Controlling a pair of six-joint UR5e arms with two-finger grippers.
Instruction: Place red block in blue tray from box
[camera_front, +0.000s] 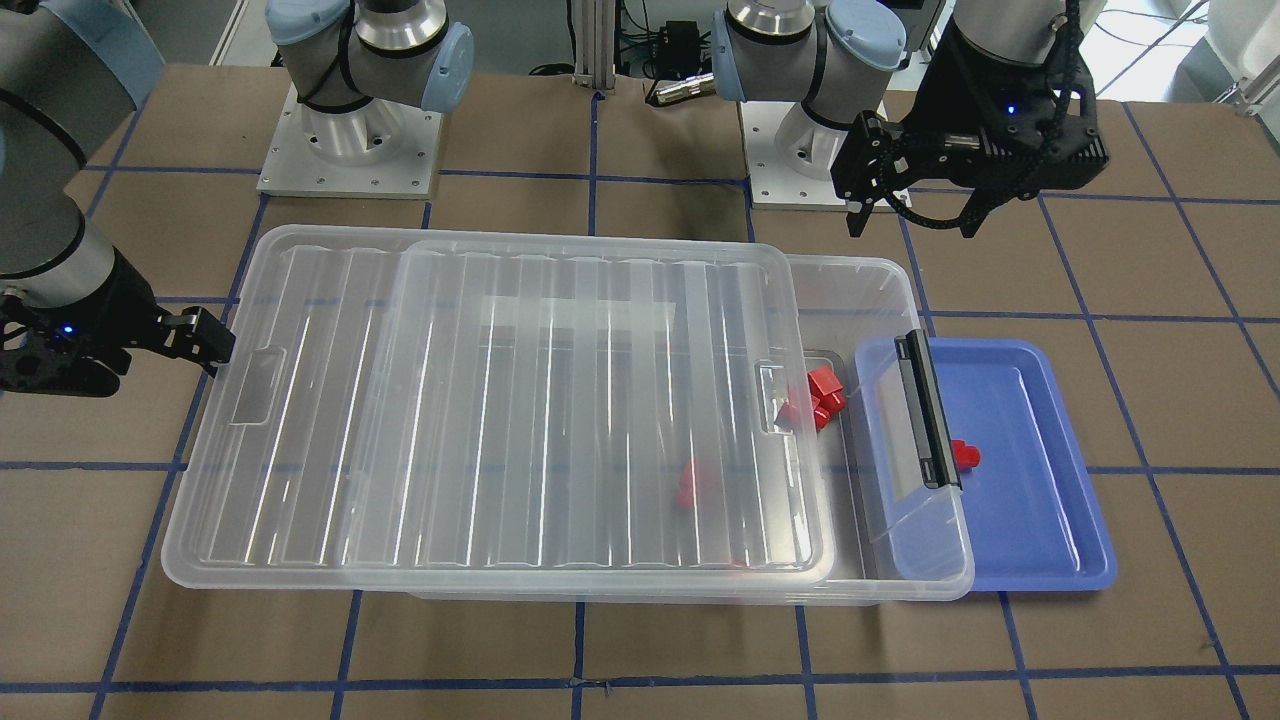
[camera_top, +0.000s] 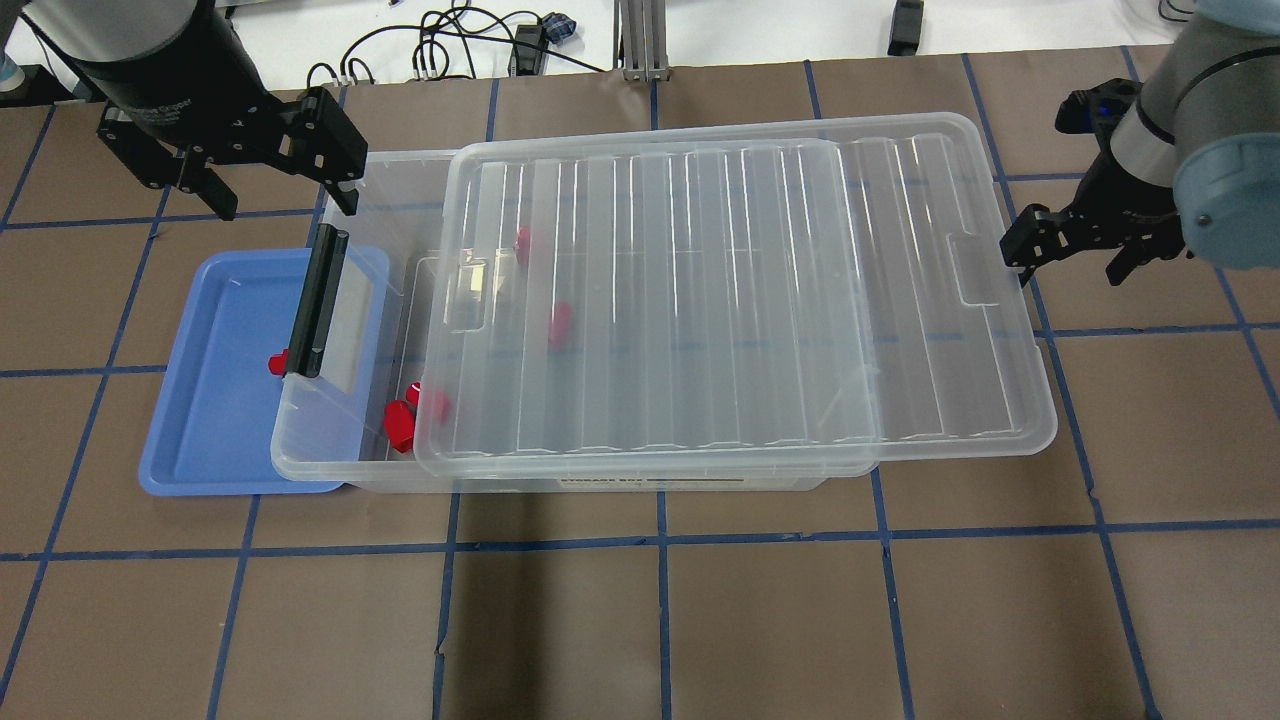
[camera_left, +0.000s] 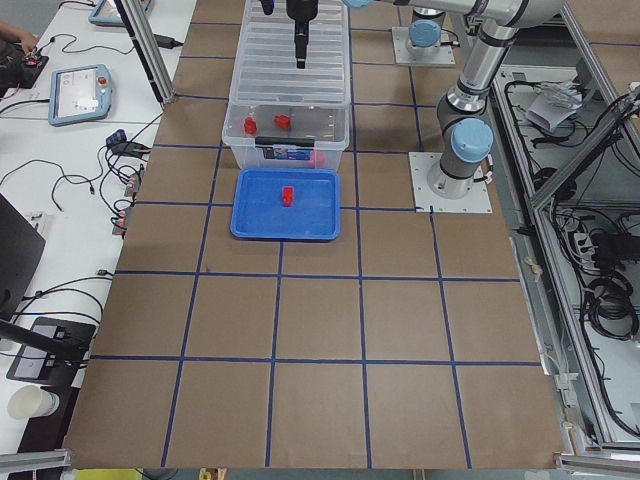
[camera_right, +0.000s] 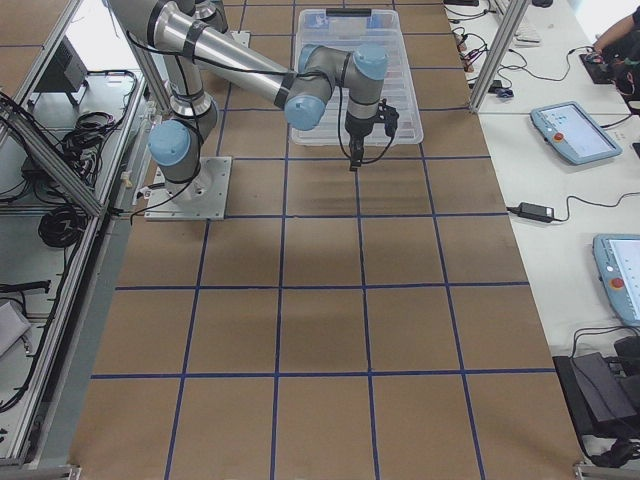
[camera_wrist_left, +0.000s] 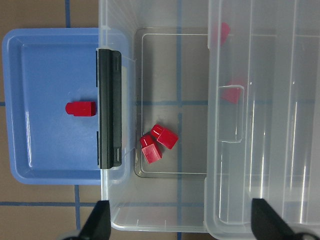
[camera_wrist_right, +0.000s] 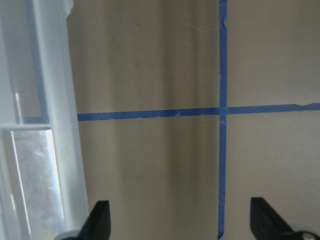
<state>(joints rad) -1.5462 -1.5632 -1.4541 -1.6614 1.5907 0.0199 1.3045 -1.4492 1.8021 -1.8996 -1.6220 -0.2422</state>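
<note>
One red block (camera_wrist_left: 80, 108) lies in the blue tray (camera_wrist_left: 40, 75), next to the box's black latch (camera_wrist_left: 110, 107). The clear box (camera_top: 380, 200) has its lid (camera_top: 740, 300) slid toward my right side, so the end by the tray is uncovered. Two red blocks (camera_wrist_left: 157, 142) sit together on the uncovered floor. Two more red blocks (camera_top: 560, 322) show through the lid. My left gripper (camera_top: 283, 200) is open and empty above the box's uncovered end. My right gripper (camera_top: 1075, 265) is open and empty beside the lid's far end.
The box's end overhangs the blue tray (camera_front: 1040, 480). The lid (camera_front: 500, 400) sticks out past the box on my right side. The brown table (camera_top: 660, 620) has a blue tape grid. The arm bases (camera_front: 350, 150) stand behind the box.
</note>
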